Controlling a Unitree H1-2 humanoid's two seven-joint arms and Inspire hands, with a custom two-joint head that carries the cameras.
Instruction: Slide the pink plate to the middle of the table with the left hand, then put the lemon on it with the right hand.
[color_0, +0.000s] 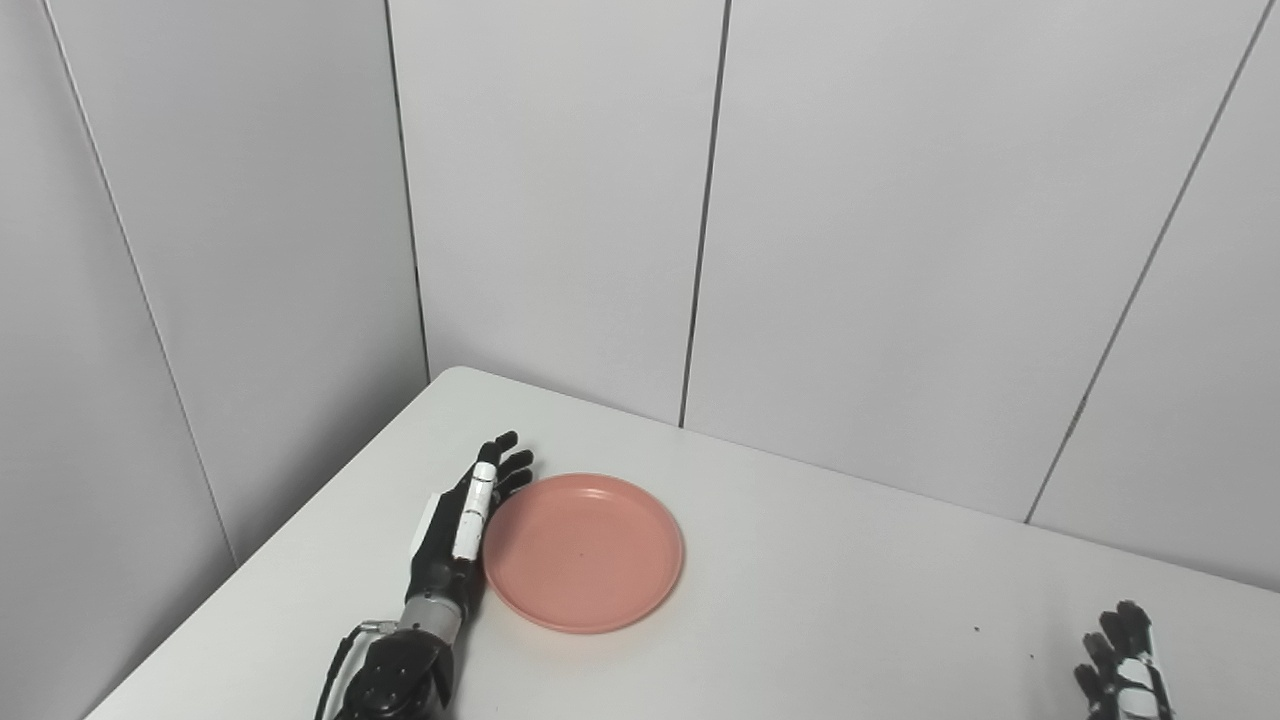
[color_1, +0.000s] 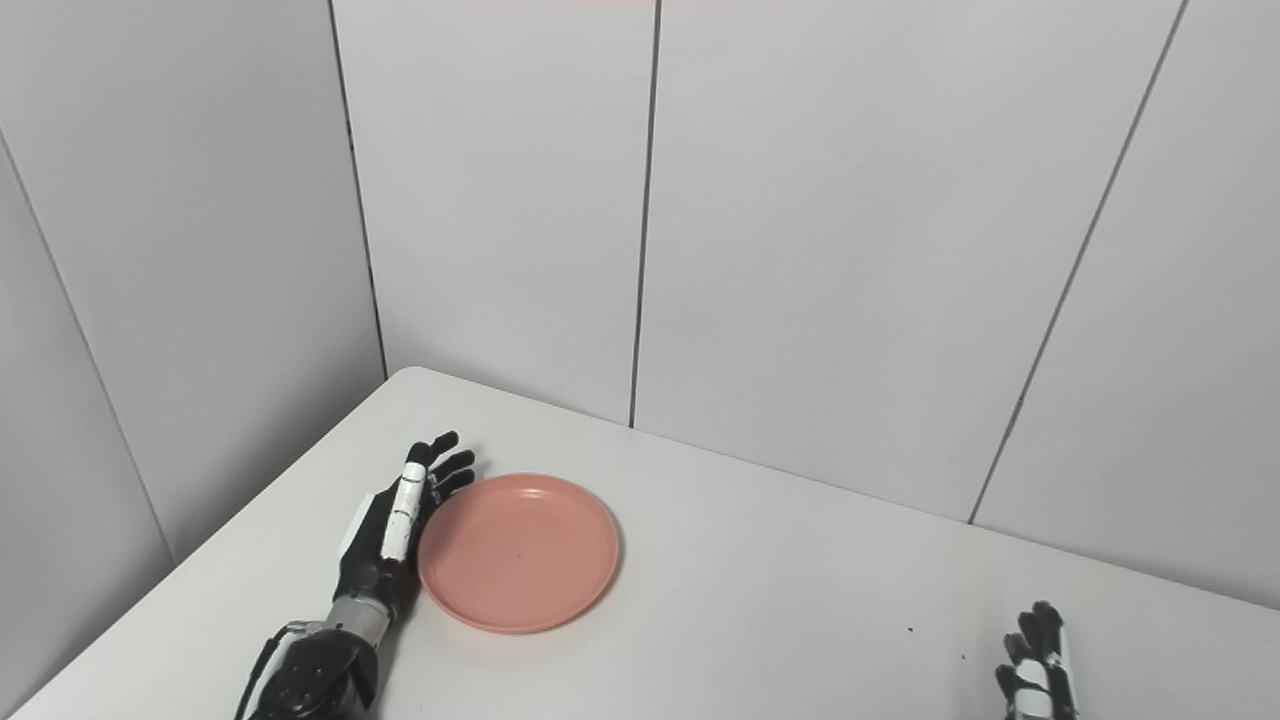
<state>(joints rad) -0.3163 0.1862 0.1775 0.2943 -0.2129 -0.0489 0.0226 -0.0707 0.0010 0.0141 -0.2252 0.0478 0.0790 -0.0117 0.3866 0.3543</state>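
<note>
Plate (color_0: 585, 552), pink, lies on the white table (color_0: 850, 600); left hand (color_0: 462, 525), fingers extended, presses flat against its left rim. Right hand (color_1: 1035, 670) rests apart, fingers spread, holding nothing.

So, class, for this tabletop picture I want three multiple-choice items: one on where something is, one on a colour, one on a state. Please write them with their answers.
1. Where is the left hand relative to the plate?
A. Against the plate's left rim
B. Resting in the middle of the plate
C. On the far right of the table

2. What colour is the plate?
A. Blue
B. Pink
C. Green

3. What lies on the plate?
A. A lemon
B. A cup
C. Nothing

Answers:
1. A, since the outstretched fingers lie along the plate's left edge on the white table.
2. B, the dish is plainly pink in both views.
3. C, its surface is bare, and no lemon shows in either view; the right hand sits at the bottom right corner, holding nothing visible.
</note>
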